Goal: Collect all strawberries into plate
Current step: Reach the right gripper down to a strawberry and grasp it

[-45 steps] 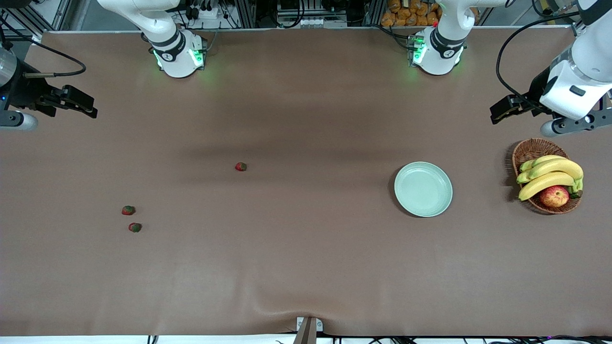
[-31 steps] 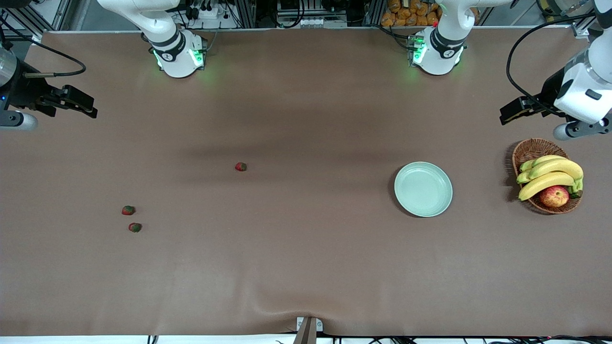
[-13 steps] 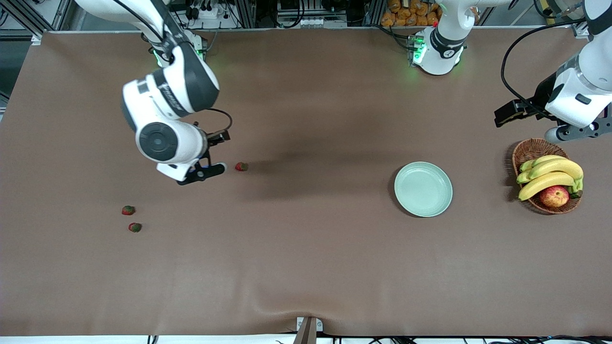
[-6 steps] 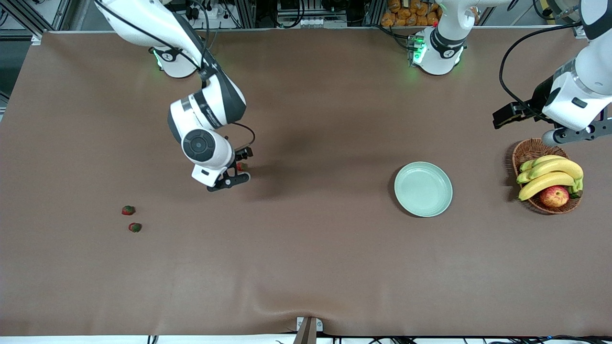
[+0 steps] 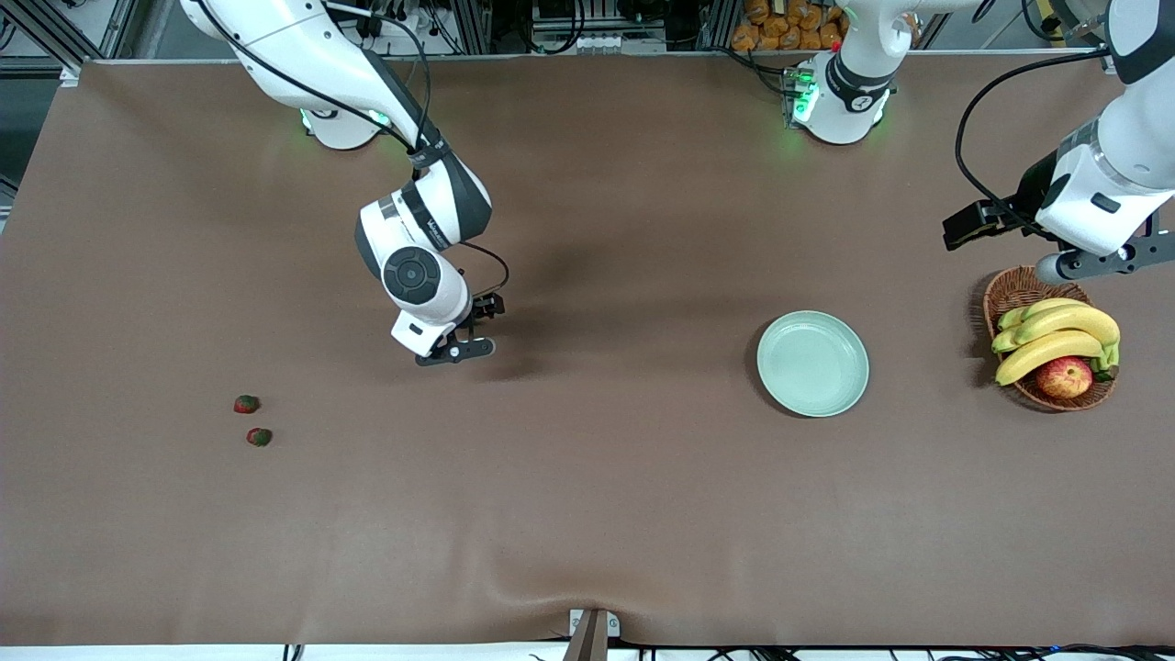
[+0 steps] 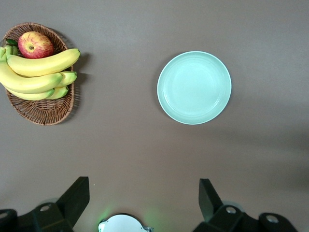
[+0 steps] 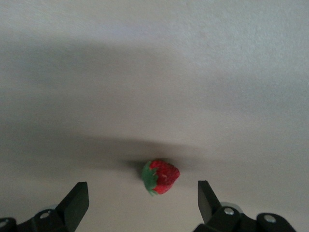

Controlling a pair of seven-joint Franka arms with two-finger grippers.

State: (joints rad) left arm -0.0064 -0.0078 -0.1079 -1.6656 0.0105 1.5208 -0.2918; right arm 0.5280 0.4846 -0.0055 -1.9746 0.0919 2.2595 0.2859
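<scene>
Brown matte covering spreads over the whole counter (image 5: 587, 514), and the right gripper (image 5: 470, 329) hangs low over its middle stretch, fingers (image 7: 77, 203) spread wide with nothing between them. In the right wrist view one small red strawberry with a green leafy cap (image 7: 160, 177) lies on the counter under the gap between those fingers, touching neither. Two more small red strawberries (image 5: 246, 404) (image 5: 259, 437) lie close together toward the right arm's end, nearer the front camera than that gripper. A round pale mint-green plate (image 5: 813, 364) sits bare toward the left arm's end, beside a brown wicker basket (image 5: 1014, 286) holding yellow bananas (image 5: 1056, 335) and a red-yellow apple (image 5: 1064, 377). The left gripper (image 5: 1001, 243) waits in the air above bare counter with its fingers (image 6: 77, 195) wide apart and holding nothing.
</scene>
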